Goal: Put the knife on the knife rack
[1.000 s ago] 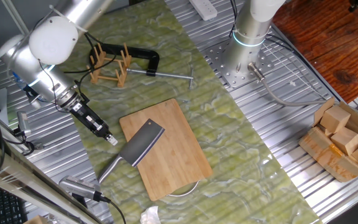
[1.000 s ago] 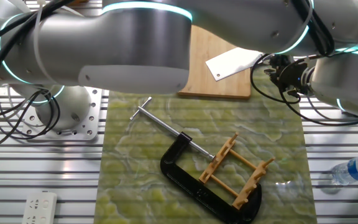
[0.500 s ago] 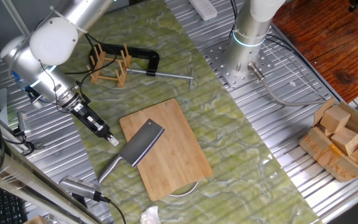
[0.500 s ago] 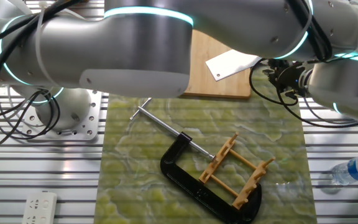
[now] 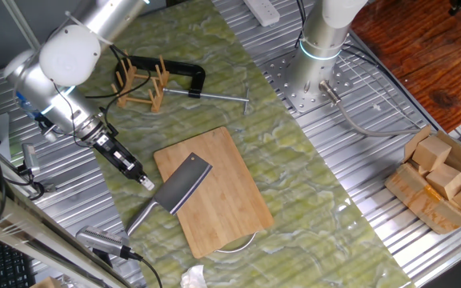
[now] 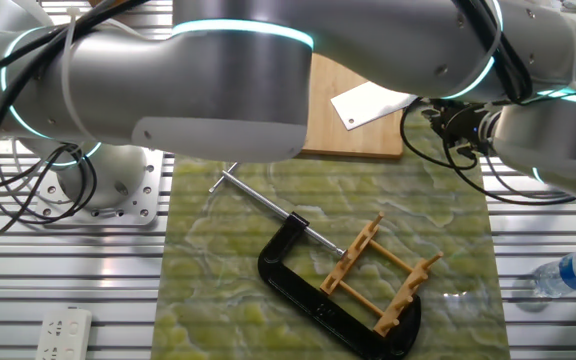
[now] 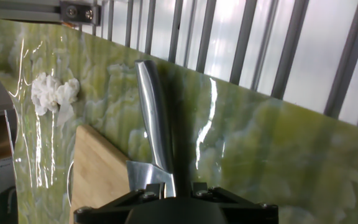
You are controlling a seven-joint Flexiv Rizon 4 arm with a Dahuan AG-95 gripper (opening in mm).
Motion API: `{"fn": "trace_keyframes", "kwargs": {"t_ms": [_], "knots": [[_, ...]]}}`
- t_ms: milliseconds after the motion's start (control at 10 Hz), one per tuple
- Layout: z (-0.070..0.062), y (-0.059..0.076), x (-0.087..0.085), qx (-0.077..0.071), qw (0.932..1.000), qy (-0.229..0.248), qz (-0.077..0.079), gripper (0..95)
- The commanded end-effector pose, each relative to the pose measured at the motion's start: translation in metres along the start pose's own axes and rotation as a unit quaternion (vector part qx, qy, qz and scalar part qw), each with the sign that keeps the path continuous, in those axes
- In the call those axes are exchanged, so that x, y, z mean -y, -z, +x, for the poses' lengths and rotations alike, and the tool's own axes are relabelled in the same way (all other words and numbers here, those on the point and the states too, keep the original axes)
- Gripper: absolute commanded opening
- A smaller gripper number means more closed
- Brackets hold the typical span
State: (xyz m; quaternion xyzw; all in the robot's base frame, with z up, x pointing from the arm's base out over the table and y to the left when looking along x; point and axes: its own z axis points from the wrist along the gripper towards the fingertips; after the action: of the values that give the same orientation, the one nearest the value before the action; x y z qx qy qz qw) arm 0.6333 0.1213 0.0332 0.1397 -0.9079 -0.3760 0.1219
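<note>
The knife (image 5: 176,192) lies flat with its dark blade on the bamboo cutting board (image 5: 218,200) and its silver handle reaching off the board's left edge onto the green mat. In the hand view the handle (image 7: 154,118) runs straight ahead. My gripper (image 5: 143,179) hangs just left of the blade, apart from it and tilted down. In the hand view my gripper (image 7: 171,190) has its jaws apart, standing either side of the handle's base, empty. The knife rack (image 5: 141,86) stands at the mat's far left; it also shows in the other fixed view (image 6: 383,280).
A black C-clamp (image 5: 178,72) with a metal rod lies against the rack. A crumpled tissue (image 7: 53,93) lies by the board's near edge. A box of wooden blocks (image 5: 442,184) sits at the right. A second arm's base (image 5: 322,44) stands at the back.
The arm has shifted very slightly; the gripper tip stays beside the knife. The knife, board and rack have not moved.
</note>
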Motion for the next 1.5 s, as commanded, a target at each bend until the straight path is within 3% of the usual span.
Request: {"fn": "trace_keyframes", "kwargs": {"t_ms": [100, 200, 300, 1400, 1500], "knots": [[-0.001, -0.001, 0.000, 0.000, 1.0000, -0.001, -0.001, 19.0], [-0.001, -0.003, 0.000, 0.000, 1.0000, -0.001, 0.000, 19.0], [-0.002, -0.005, 0.000, 0.000, 1.0000, 0.000, 0.000, 38.0], [-0.006, -0.017, -0.005, -0.001, 1.0000, 0.004, 0.005, 38.0], [-0.006, -0.017, -0.005, -0.009, 0.9999, 0.013, 0.005, 38.0]]}}
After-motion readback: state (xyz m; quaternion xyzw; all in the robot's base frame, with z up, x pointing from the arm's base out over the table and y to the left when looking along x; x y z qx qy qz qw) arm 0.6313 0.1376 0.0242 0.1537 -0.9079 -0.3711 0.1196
